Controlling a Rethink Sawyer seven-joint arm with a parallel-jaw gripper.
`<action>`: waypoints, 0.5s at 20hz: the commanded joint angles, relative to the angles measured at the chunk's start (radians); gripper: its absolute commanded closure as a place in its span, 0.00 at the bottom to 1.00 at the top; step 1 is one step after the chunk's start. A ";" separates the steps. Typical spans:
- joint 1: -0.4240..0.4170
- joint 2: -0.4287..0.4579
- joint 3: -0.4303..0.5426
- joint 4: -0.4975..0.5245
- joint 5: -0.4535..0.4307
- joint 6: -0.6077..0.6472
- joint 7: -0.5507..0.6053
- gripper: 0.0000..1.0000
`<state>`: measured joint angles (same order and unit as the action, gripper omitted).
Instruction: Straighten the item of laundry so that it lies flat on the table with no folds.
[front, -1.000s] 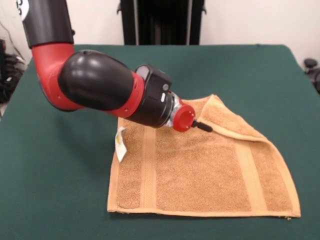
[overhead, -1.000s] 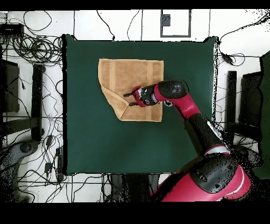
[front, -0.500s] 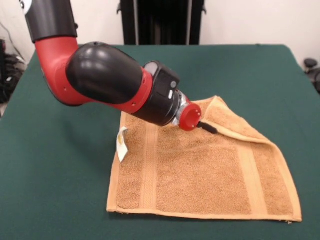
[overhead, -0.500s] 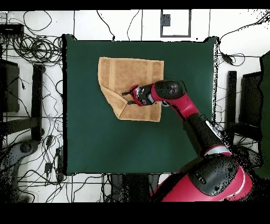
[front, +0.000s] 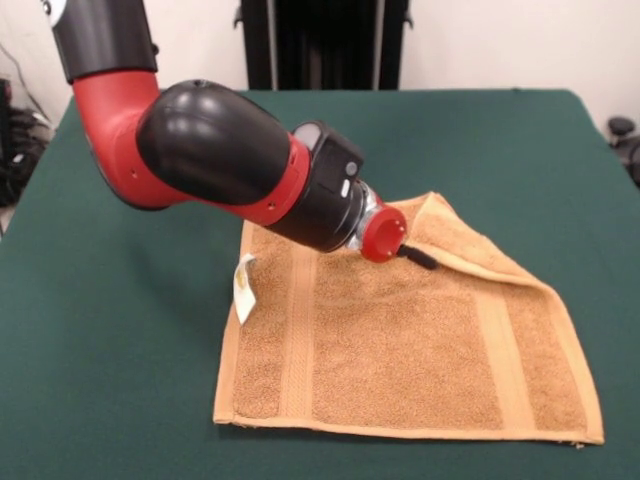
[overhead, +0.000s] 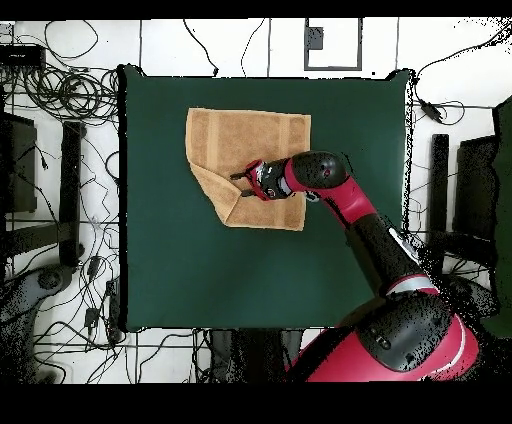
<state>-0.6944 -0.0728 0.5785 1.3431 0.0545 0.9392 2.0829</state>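
Since the earlier frames the gripper (front: 424, 259) has been carried a little further along the towel (front: 400, 340) toward its folded corner, at about the same height. Two dark fingers, spread apart, are seen low over the cloth. The unfolding step appears to be in hand: just beyond the fingers a corner flap is doubled over. That flap would next have to be caught and drawn outward. The towel is squarish, without a clear long axis, on the table (front: 120, 400).
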 joint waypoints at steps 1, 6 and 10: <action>0.054 0.055 0.087 0.072 0.050 -0.136 0.028 0.00; 0.049 0.063 0.095 0.086 0.056 -0.145 0.026 0.00; 0.042 0.072 0.105 0.096 0.072 -0.131 0.021 0.00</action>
<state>-0.6967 -0.0712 0.5827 1.3538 0.0651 0.9242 2.0829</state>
